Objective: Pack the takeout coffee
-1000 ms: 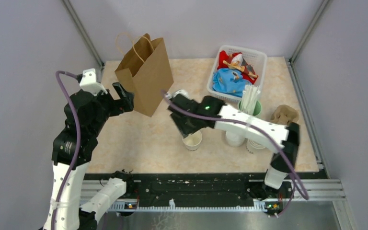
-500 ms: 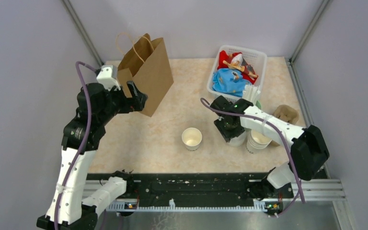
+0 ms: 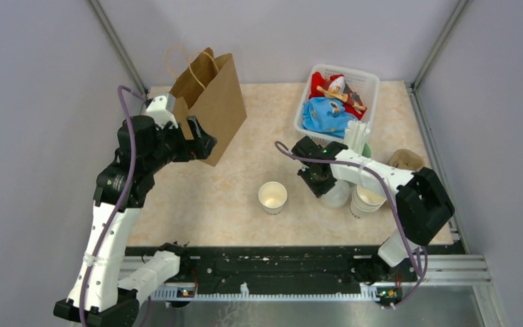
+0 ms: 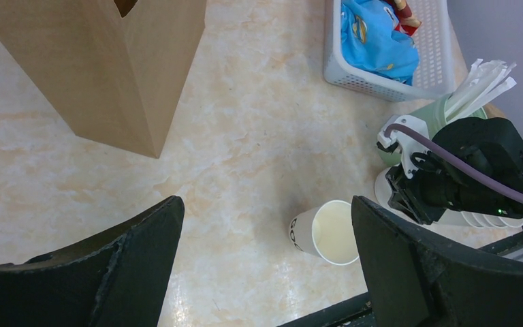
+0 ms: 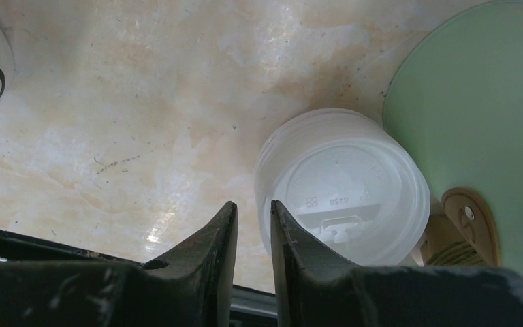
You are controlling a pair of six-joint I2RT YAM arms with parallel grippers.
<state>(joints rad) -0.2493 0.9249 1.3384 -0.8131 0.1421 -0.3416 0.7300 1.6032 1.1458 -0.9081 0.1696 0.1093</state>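
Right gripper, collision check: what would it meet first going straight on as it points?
Probably the rim of the stacked white round plastic lids, otherwise the beige tabletop beside them; depth unclear.

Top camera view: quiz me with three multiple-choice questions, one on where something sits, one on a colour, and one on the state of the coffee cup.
1. Where does the brown paper bag stand?
A. At the near edge, between the arm bases
B. Towards the far left of the table
C. On top of the lone cup

2. What colour is the cup holding the straws?
A. Green
B. Red
C. Black

3. How is the lettered paper cup standing?
A. Upright with a lid on
B. Tipped on its side
C. Upright with no lid

Answers:
1. B, the bag stands upright near the table's back left corner.
2. A, the wall of the straw cup is pale green.
3. C, its open mouth faces up and the pale inside shows.
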